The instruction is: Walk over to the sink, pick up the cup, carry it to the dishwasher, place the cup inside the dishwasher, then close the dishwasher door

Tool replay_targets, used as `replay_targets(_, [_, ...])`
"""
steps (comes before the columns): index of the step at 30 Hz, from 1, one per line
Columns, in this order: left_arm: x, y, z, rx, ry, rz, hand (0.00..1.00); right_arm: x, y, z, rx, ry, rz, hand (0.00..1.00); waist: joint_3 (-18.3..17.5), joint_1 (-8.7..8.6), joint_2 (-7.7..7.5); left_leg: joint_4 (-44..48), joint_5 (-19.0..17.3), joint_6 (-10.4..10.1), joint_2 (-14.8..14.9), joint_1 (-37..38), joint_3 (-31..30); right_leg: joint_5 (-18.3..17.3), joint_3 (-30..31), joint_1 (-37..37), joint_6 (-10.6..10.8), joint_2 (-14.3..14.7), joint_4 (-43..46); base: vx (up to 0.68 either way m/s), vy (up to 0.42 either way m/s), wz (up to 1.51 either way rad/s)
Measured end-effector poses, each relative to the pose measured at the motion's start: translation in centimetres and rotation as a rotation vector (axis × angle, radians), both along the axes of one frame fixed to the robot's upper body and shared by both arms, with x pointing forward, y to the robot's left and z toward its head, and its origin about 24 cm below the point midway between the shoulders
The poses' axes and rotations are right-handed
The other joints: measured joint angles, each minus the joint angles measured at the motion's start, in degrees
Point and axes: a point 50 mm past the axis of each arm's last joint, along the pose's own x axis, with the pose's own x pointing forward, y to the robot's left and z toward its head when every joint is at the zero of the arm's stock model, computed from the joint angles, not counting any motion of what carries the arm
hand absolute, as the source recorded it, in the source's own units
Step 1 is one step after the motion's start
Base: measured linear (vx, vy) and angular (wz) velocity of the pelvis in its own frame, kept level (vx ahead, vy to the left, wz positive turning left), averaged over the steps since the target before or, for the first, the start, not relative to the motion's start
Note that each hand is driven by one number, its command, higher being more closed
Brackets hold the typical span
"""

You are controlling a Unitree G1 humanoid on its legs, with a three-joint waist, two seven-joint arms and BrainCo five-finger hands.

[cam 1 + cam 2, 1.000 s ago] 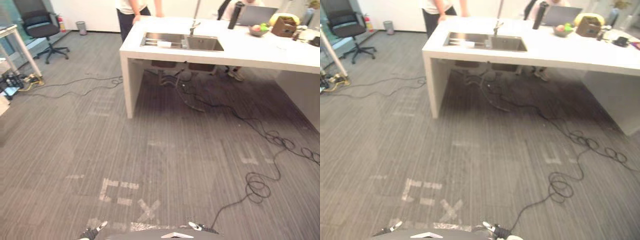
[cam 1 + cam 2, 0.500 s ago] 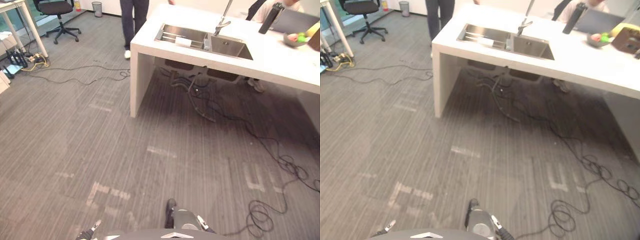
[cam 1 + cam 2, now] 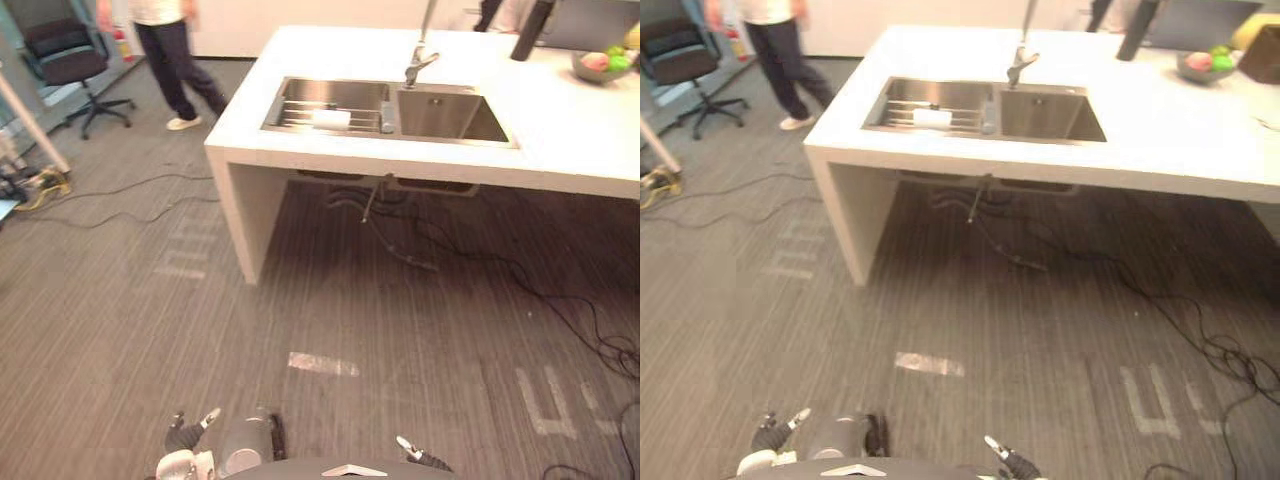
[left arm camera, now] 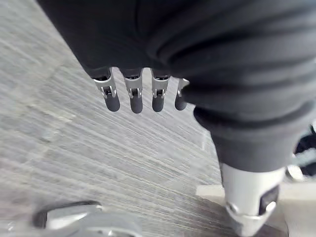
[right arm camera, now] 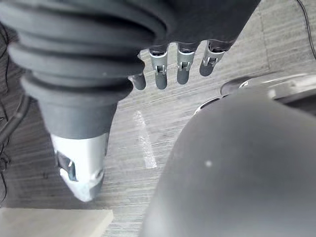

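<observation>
A white cup [image 3: 331,118] lies on its side on the wire rack in the left basin of the steel sink [image 3: 300,100], which is set into a white counter [image 3: 340,150] ahead of me. A tall faucet [image 3: 420,55] stands between the two basins. My left hand [image 3: 183,438] hangs low at my side, far from the sink; in the left wrist view its fingers [image 4: 134,98] hang relaxed over the carpet and hold nothing. My right hand [image 3: 418,458] hangs low on the other side, its fingers [image 5: 160,74] likewise loose and empty.
A person [image 3: 165,40] walks at the far left by an office chair [image 3: 65,55]. Black cables [image 3: 420,240] trail over the carpet under and right of the counter. A fruit bowl [image 3: 600,65] and a dark bottle [image 3: 530,25] stand on the counter's far right.
The camera has come closer to the counter, so the sink looks larger and more central. The person has walked left, away from the counter. Both hands still hang empty.
</observation>
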Motion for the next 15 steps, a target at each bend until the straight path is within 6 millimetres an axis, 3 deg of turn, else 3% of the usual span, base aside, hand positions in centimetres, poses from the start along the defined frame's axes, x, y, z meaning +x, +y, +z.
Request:
replay_targets(1, [0.8, 0.3, 0.5, 0.033, -0.043, -0.008, 0.0, 0.1, 0.7, 0.0, 0.015, -0.014, 0.008, 0.0, -0.06, -0.21, -1.88, -0.85, -0.75, -0.33, -1.26, 0.7, 0.26, 0.08, 1.14, -0.26, -0.31, -1.11, -0.04, 0.51, 0.187, -0.16])
replay_targets(2, [3.3, -0.2, 1.6, 0.071, -0.149, -0.038, 0.0, 0.6, 1.3, 0.0, 0.024, -0.027, 0.018, 0.0, 0.99, -0.04, -3.68, 0.35, -2.08, 0.63, -1.83, 0.22, 0.32, 0.27, 2.6, -0.67, -0.36, -1.62, 0.27, 0.44, 0.153, 0.11])
replay_targets(3, [5.3, -1.2, 2.5, 0.094, -0.22, -0.102, 0.0, 0.9, 1.8, -0.1, 0.034, -0.022, 0.041, 0.0, 1.82, -0.02, -3.68, 1.53, -3.01, 1.07, -2.39, -0.71, 0.23, 0.28, 3.22, -1.49, -0.34, -2.05, 1.22, 0.32, 0.118, 0.11])
replay_targets(4, [6.2, -1.9, 2.9, 0.098, -0.254, -0.137, 0.0, 1.1, 1.7, -0.1, 0.032, -0.022, 0.055, 0.0, 1.7, -0.09, -4.5, 2.08, -3.07, 1.84, -2.49, -0.66, 0.42, 0.3, 3.56, -1.9, -0.31, -2.29, 2.53, 0.29, 0.114, 0.01])
replay_targets(6, [8.5, -3.9, 4.8, 0.114, -0.378, -0.223, 0.0, 1.5, 1.9, 0.0, 0.033, -0.031, 0.051, 0.0, 1.72, -0.34, -4.35, 2.32, -5.57, 2.04, -2.84, 0.85, 1.07, 0.02, 4.6, -4.65, 0.68, -2.94, 10.06, 0.25, 0.097, -0.16])
replay_targets(7, [9.5, -4.5, 6.0, 0.117, -0.446, -0.245, 0.0, 1.5, 1.9, 0.0, 0.035, -0.031, 0.045, 0.0, 1.58, -0.42, -4.42, 1.87, -6.87, 2.02, -2.98, 1.9, 1.87, -0.58, 4.52, -6.25, 2.53, -3.44, 15.69, 0.27, 0.063, -0.21])
replay_targets(8, [10.8, -5.0, 7.7, 0.132, -0.534, -0.279, 0.0, 1.4, 1.7, 0.0, 0.035, -0.029, 0.034, 0.0, 1.6, -0.45, -4.44, 1.69, -8.52, 2.09, -3.28, 3.65, 2.59, 0.52, 4.56, -11.26, 7.08, -4.37, 28.86, 0.34, 0.054, -0.39])
replay_targets(9, [11.5, -5.5, 9.2, 0.142, -0.595, -0.305, 0.0, 1.1, 1.6, -0.1, 0.033, -0.021, 0.023, 0.0, 1.51, -0.25, -4.93, -0.1, -9.55, 2.19, -4.34, 7.31, 3.64, 7.19, 4.52, -16.42, 12.74, -6.09, 41.38, 0.3, 0.043, -0.45])
replay_targets(10, [11.8, -5.5, 9.8, 0.149, -0.622, -0.311, 0.0, 1.0, 1.5, -0.1, 0.035, -0.024, 0.009, 0.0, 1.58, -0.32, -4.85, -1.3, -9.94, 2.19, -4.87, 9.58, 4.07, 10.47, 3.85, -18.28, 12.27, -7.14, 46.57, 0.33, 0.046, -0.46])
replay_targets(11, [12.2, -5.5, 11.2, 0.166, -0.668, -0.32, 0.0, 1.0, 1.4, 0.0, 0.037, -0.04, -0.001, 0.0, 2.05, -1.07, -4.23, -4.03, -10.39, 2.18, -5.84, 14.09, 4.33, 10.6, 0.93, -22.34, 6.7, -9.96, 56.37, 0.33, 0.021, -0.25])
replay_targets(12, [12.7, -5.8, 12.3, 0.183, -0.708, -0.331, 0.0, 1.2, 1.1, 0.2, 0.021, -0.059, 0.004, 0.0, 2.04, -2.03, -3.81, -5.9, -11.0, 1.83, -5.86, 17.69, 4.21, 8.68, -1.74, -26.68, 2.56, -10.85, 62.27, 0.32, 0.003, -0.13])
replay_targets(14, [13.6, -6.7, 13.9, 0.214, -0.765, -0.372, 0.0, 1.4, 0.9, 0.3, 0.017, -0.084, -0.009, 0.0, 1.64, -3.47, -2.72, -7.79, -11.43, 1.35, -5.01, 20.82, 3.22, 6.84, -4.37, -33.17, 1.11, -10.68, 63.06, 0.34, -0.075, 0.33])
replay_targets(15, [14.3, -7.6, 14.8, 0.227, -0.803, -0.408, 0.0, 1.2, 1.0, 0.2, 0.03, -0.086, -0.037, 0.0, 1.66, -4.4, -2.58, -8.02, -11.68, 0.07, -4.06, 22.23, 1.68, 5.83, -5.86, -36.18, 1.33, -10.72, 59.14, 0.4, -0.149, 0.65])
